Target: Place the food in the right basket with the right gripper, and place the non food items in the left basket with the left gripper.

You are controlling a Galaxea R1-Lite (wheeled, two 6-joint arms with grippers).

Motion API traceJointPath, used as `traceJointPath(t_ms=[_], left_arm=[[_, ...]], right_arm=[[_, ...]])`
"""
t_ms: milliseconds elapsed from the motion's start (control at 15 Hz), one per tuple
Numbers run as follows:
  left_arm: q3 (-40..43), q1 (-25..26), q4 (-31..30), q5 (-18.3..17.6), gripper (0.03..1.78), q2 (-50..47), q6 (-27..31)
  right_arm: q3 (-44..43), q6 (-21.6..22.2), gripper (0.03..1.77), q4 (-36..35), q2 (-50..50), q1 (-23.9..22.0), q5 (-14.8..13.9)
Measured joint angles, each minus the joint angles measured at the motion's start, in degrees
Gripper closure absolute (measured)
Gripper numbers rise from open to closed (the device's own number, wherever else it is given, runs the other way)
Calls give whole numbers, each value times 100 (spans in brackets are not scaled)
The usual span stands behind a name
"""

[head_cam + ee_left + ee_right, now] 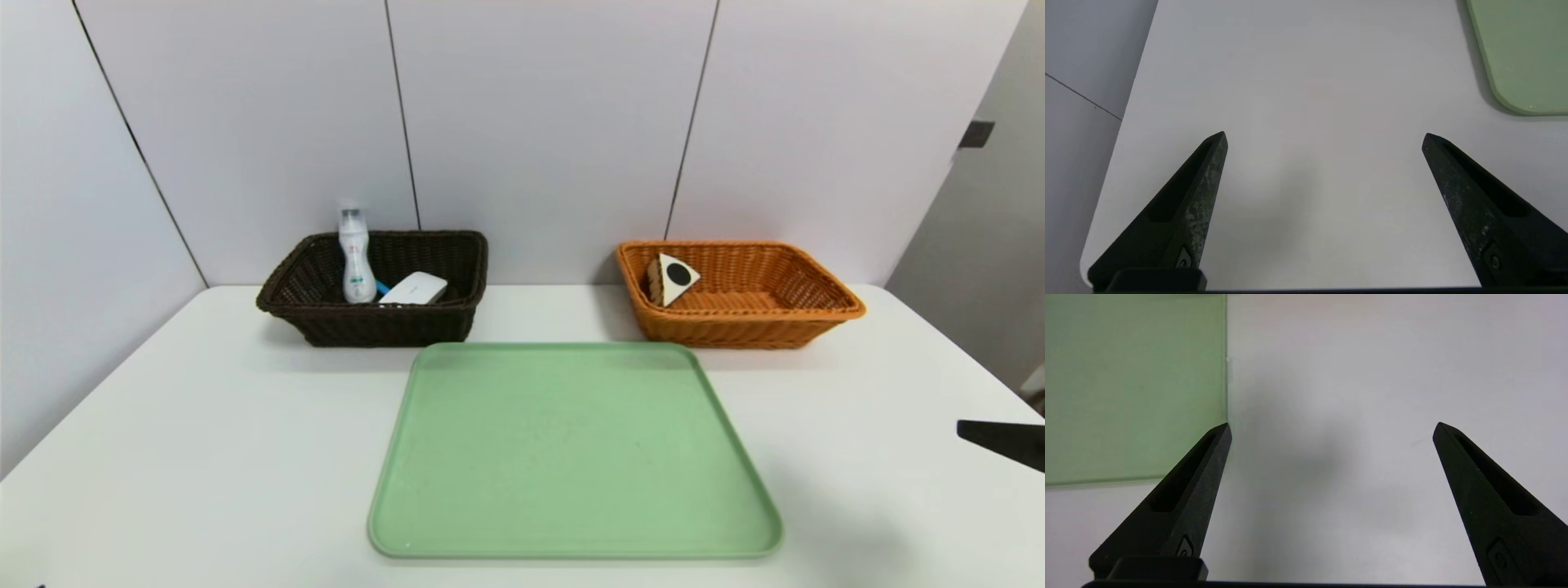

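Right gripper, fingers spread wide, holding nothing, hovering beyond the tray's right side; cake slice, sorted, lying ahead and to its left, leaning inside the orange basket. Left gripper, likewise gaping, hovering near the table's left; bottle standing nearly upright, white box tilting beside it, both occupying the dark basket ahead; no further reach seeming due.

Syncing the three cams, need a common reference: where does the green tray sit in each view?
Head view: the green tray lies centre to lower centre, whole, in front of the two baskets.
Left wrist view: upper right corner of the picture, only one rounded corner of it showing.
Right wrist view: upper left of the picture, cut off by the picture's edges.
Shared landmark: the white tabletop around the tray, in all three.
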Motion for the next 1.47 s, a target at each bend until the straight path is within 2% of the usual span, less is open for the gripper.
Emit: traceJointPath(t_ms=[333, 533, 733, 800, 1000, 1067, 1200, 1467], left_arm=[[739, -4, 6, -405, 12, -1488, 99], [1045, -6, -13, -471, 12, -2181, 347], [1196, -9, -79, -456, 12, -2572, 384], [1204, -9, -212, -456, 12, -2625, 378], [1364, -9, -1008, -449, 12, -2693, 395], [1513, -9, -1267, -432, 12, -2698, 402], [1938, -9, -1909, -435, 12, -2706, 441], [3024, -9, -3418, -464, 12, -2709, 606]], right_arm=[[964, -66, 10, 38, -1940, -210, -119], [1220, -388, 10, 91, -3059, -308, -149], [1362, -672, 10, 91, -3989, -528, -61], [1399, -774, 10, 85, -4284, -542, 38], [1621, -1280, 10, -50, -5121, -547, 596], [1810, -1415, 10, -216, -5265, -542, 688], [2423, -1525, 10, -990, -5435, -536, 756], [4201, -2021, 10, -3502, -5539, -534, 811]])
